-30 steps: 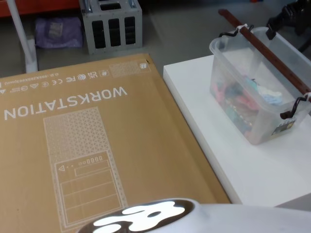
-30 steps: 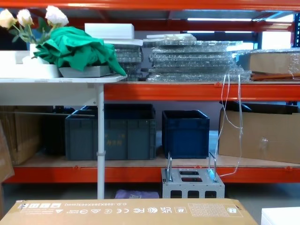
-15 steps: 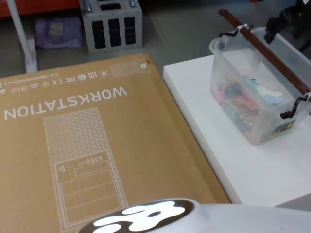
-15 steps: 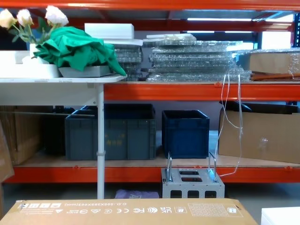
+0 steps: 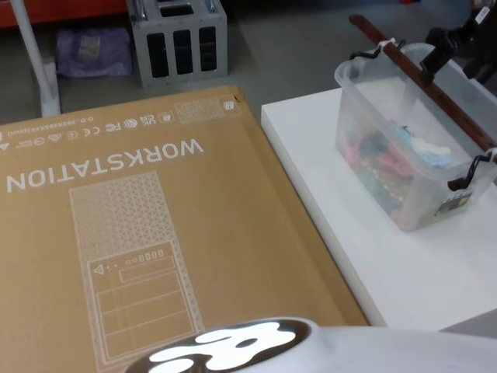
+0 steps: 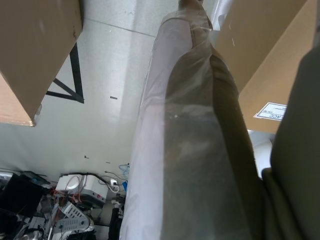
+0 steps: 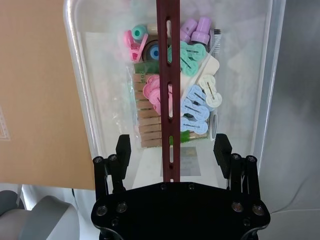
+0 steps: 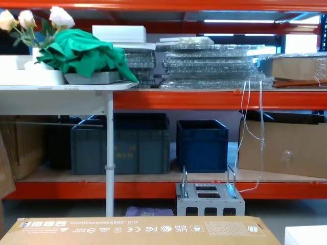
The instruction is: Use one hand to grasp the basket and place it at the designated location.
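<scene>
1. As my right gripper (image 7: 172, 150) hangs over the basket (image 5: 353, 116), its jaws stand wide. One of my fingers (image 7: 123, 150) is on each side of the reddish handle (image 7: 168, 75), and neither appears to touch it.
2. My target sits on the white table (image 5: 404, 264) at my right, just beside the big carton (image 5: 140, 233). Coloured pegs (image 7: 195, 105) lie loose on its bottom.
3. To do this grasp well, I should come straight down and keep the bar centred between my pads. I should close only once the bar is deep in the jaws, not at the tips.
4. Grip point matters, in my judgement. If I take the bar near its middle the tub should hang level, whereas a grip toward one end would likely tip it and slide the pegs.
5. That bar is thin and held on only by ties at each end (image 5: 466, 175). I therefore reckon on a firm squeeze and a slow, vertical lift with no swing.
6. Nothing here marks the drop spot, so I cannot tell where it is.
7. My left arm takes no part. Its camera looks past cardboard boxes (image 6: 270, 55) to the floor.
</scene>
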`<state>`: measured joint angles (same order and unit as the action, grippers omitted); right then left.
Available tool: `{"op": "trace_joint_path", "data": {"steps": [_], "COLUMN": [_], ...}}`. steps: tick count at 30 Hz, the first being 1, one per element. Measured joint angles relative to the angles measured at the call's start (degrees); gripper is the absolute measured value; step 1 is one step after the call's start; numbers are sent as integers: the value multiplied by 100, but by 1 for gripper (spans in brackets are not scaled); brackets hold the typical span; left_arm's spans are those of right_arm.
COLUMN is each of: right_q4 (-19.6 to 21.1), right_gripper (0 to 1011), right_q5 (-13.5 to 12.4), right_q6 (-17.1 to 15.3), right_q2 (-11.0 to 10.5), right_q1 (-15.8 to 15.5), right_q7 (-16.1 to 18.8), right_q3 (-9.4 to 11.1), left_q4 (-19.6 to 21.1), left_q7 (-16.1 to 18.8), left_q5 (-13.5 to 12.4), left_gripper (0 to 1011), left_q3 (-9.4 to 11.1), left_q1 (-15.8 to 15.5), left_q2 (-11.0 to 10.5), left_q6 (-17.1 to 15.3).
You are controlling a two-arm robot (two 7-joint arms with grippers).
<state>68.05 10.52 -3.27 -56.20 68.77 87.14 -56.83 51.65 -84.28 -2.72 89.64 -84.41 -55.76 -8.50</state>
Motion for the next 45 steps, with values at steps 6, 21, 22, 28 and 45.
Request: {"op": "trace_joint_path", "data": {"steps": [6,21,22,28,45], "right_q4": [-105,-756,-773,-774,-903], "right_gripper": [1001,1001,1000,1001,981], "right_q5": [29,26,16,-17,-55], "right_q6": [-39,208,230,253,263], "right_q2": [56,433,454,464,538], "right_q1": [28,35,33,27,89], "right_q7": [31,234,240,241,230], "right_q3": [-59,-351,-382,-452,-575], "left_q4": [0,0,1,1,0], "left_q7": [0,0,0,0,0], "left_q5": [0,0,1,1,0], "left_gripper": [0,0,0,0,0], "left_q3": [0,0,0,0,0], "left_q1": [0,0,0,0,0], "left_q2": [0,0,1,0,0], "left_q6": [0,0,0,0,0]}}
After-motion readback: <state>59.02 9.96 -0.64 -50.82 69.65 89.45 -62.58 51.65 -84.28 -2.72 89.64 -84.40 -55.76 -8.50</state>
